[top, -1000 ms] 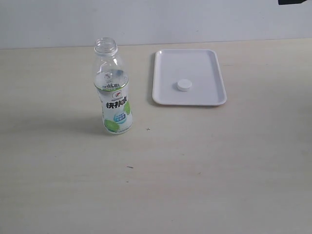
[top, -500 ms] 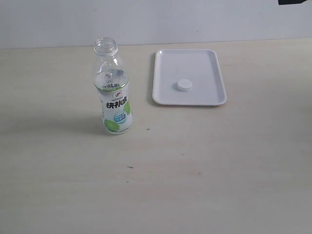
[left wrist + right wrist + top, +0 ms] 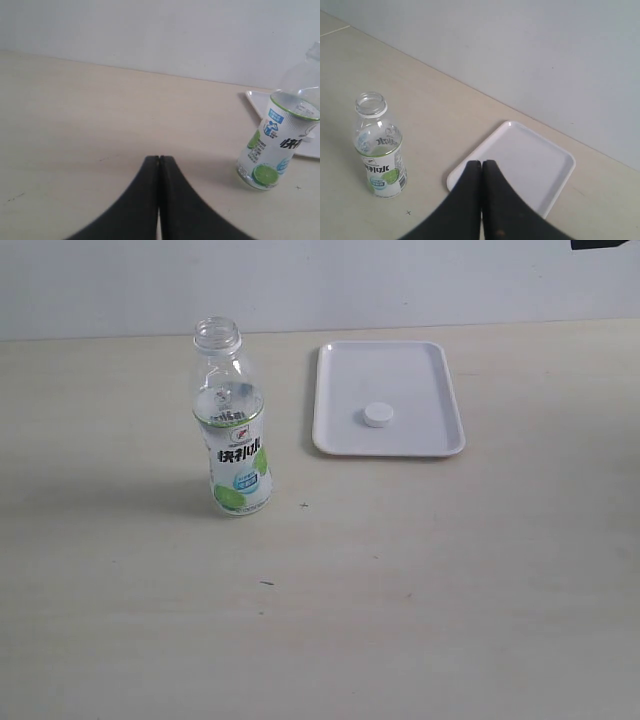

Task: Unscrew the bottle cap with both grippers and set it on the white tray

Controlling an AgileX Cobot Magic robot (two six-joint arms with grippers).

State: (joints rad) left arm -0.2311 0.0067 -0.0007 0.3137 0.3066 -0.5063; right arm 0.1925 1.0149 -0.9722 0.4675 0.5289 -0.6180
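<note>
Left wrist view: left hand [image 3: 159,160] pressed closed, empty; right hand [image 3: 481,163] likewise.

Exterior camera looks down steeply; wrist cameras (lower, nearer) — all share the bottle [image 3: 232,440].

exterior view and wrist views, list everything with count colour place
bottle: 1, clear with white-and-green label, upright, uncapped, left of the tray
bottle cap: 1, white, on the tray near its middle
white tray: 1, white, on the table
table: 1, pale beige, under everything
wall: 1, pale grey, behind the table
dark object: 1, black, cut off at top right corner
left hand: 1, black, shut, empty
right hand: 1, black, shut, empty, facing the tray
</note>
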